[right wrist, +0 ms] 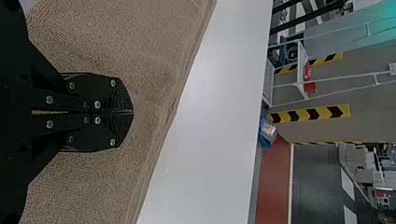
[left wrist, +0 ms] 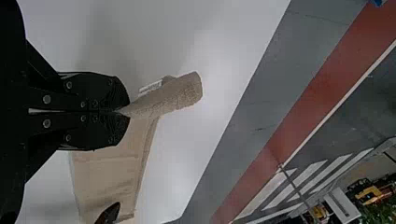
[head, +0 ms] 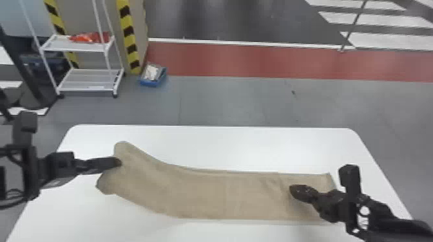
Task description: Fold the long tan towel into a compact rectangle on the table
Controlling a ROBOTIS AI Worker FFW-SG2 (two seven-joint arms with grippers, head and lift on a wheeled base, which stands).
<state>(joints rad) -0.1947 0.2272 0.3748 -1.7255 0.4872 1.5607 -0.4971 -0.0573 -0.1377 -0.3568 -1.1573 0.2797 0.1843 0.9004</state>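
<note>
My left gripper [head: 118, 162], at the left of the head view, has its jaws closed on the end of the tan towel [head: 206, 193], pinching the cloth between its tips. My right gripper [head: 293, 190], at the lower right, has its jaws pressed together with no cloth between them, over the towel's right part; whether they touch it I can't tell. From my left jaws the towel runs as one long strip across the lower middle of the frame to its right end, which lies on the white table [head: 225, 144]. Beyond the table, at the upper left, stand a white rack [head: 77, 46] and a blue box [head: 151, 83] on the floor.
</note>
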